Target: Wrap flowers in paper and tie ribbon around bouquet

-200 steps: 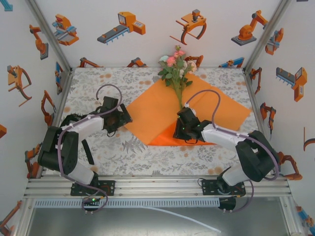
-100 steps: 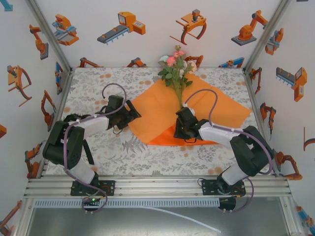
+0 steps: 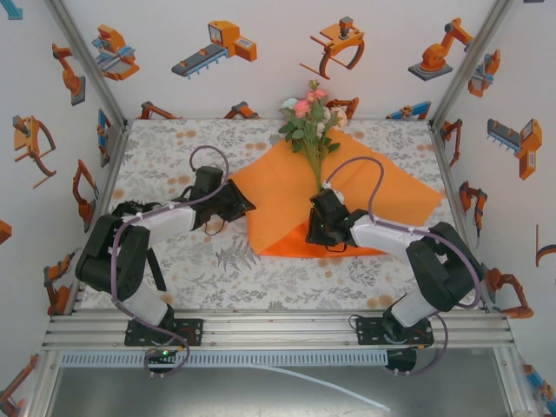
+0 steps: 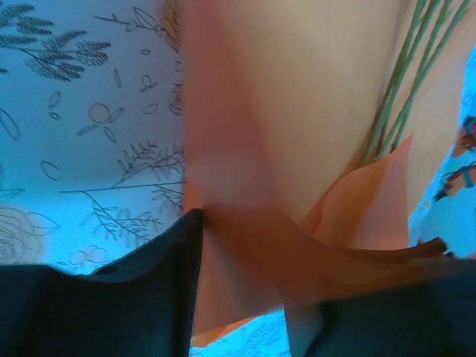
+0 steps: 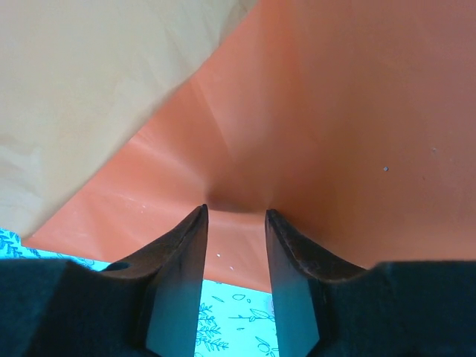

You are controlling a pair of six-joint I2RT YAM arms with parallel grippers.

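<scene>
Your left gripper (image 3: 241,206) is closing on the orange paper (image 3: 287,187) at its left corner. The flowers (image 3: 311,117) lie mid-sheet. The right gripper (image 5: 236,212) sits narrowly parted at the near fold, grip unclear. Wrapping has barely begun and tying remains.

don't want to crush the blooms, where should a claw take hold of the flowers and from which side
Grip the flowers by the bare stems below the leaves. Come from above, jaws closing left to right across them: the stems lie bunched and narrow on the paper, running far to near, while the blooms at the far end are spread wide.
</scene>
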